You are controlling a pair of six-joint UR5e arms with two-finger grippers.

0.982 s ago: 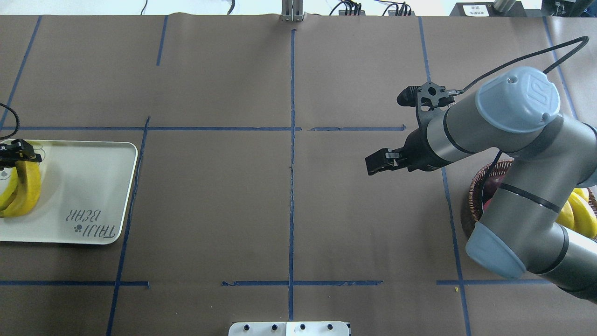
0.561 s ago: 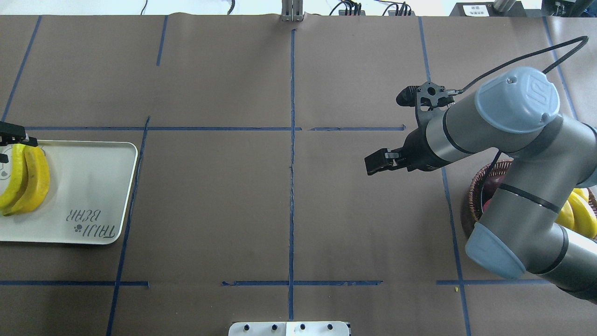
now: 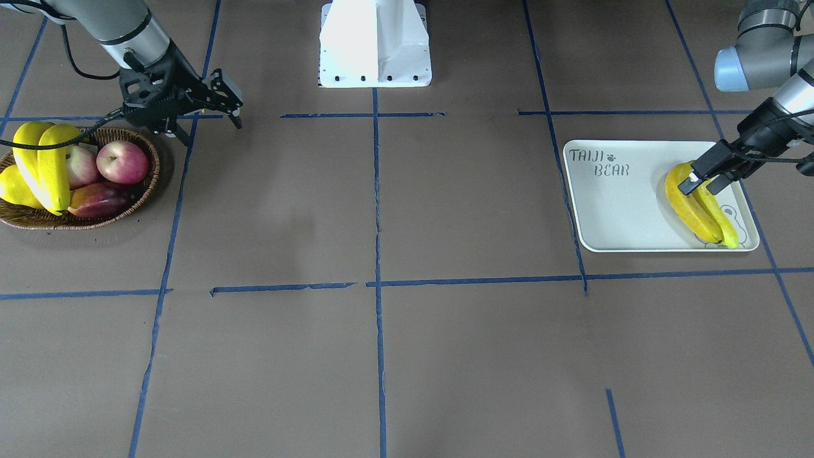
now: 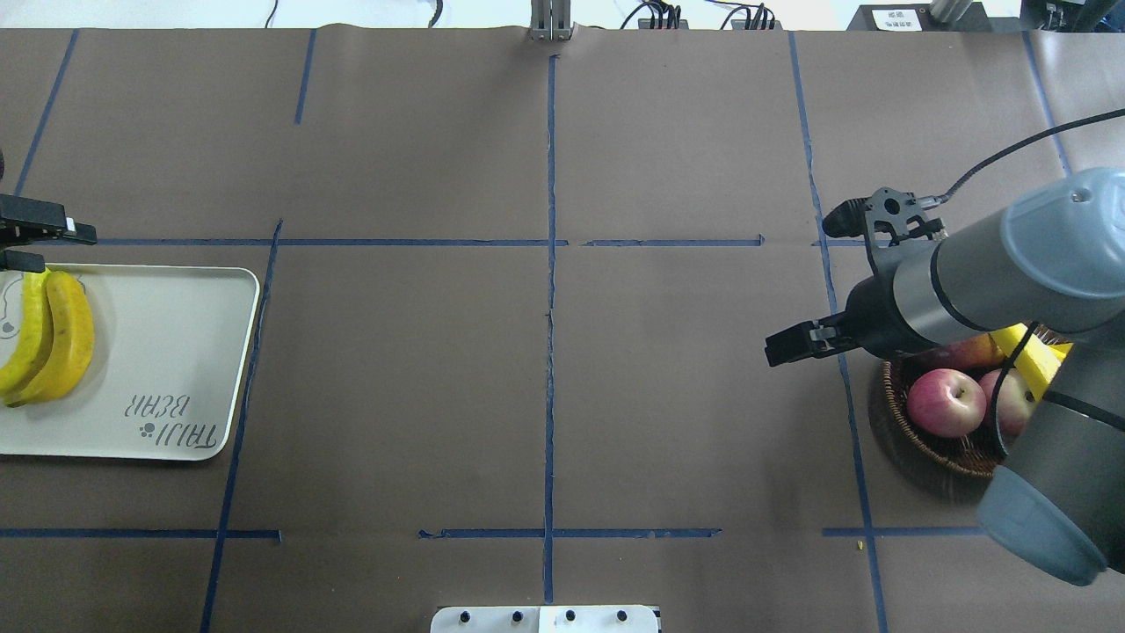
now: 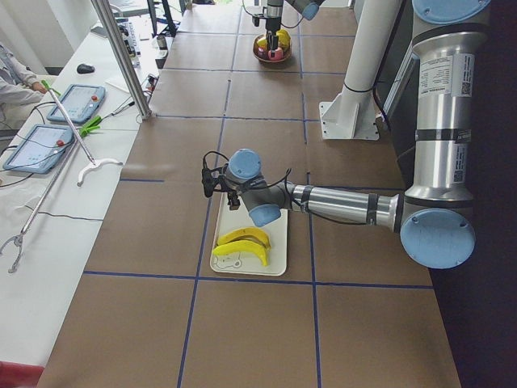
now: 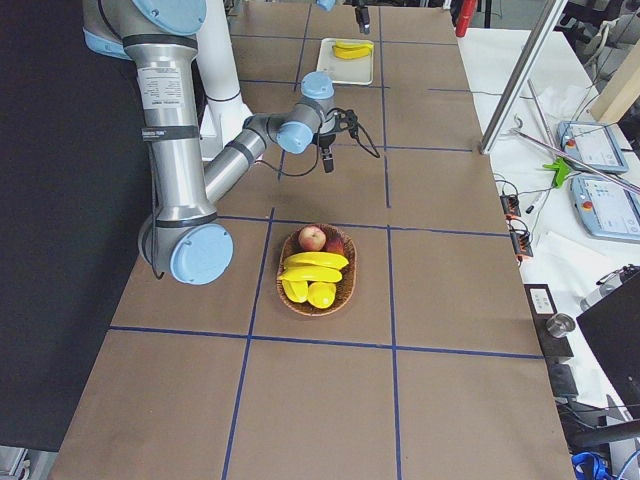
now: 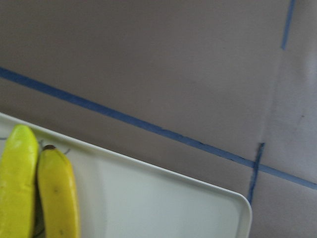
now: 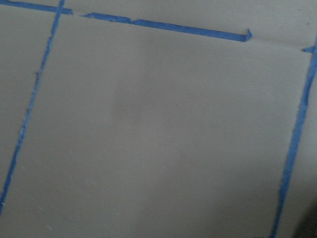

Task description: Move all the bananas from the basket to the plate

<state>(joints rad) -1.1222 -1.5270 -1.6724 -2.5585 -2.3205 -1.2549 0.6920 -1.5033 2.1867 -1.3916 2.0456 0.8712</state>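
Two bananas (image 3: 698, 207) lie side by side on the white plate (image 3: 610, 210), touching each other, at the end that has the bear drawing. The left tool (image 3: 694, 178) hangs raised above the plate, close to these bananas. Its jaws are parted and there is nothing between them.

At the other end of the surface (image 3: 445, 356), two more bananas (image 3: 46, 162) rest in the basket (image 3: 63, 222), on top of the other fruit. This fruit is two red apples (image 3: 123, 161), a dark red fruit (image 3: 98, 198) and two small yellow ones (image 3: 11, 184). The right tool (image 3: 230, 103) hovers above the brown surface near the basket, on the side toward the middle. Its jaws also look parted, and it holds nothing.
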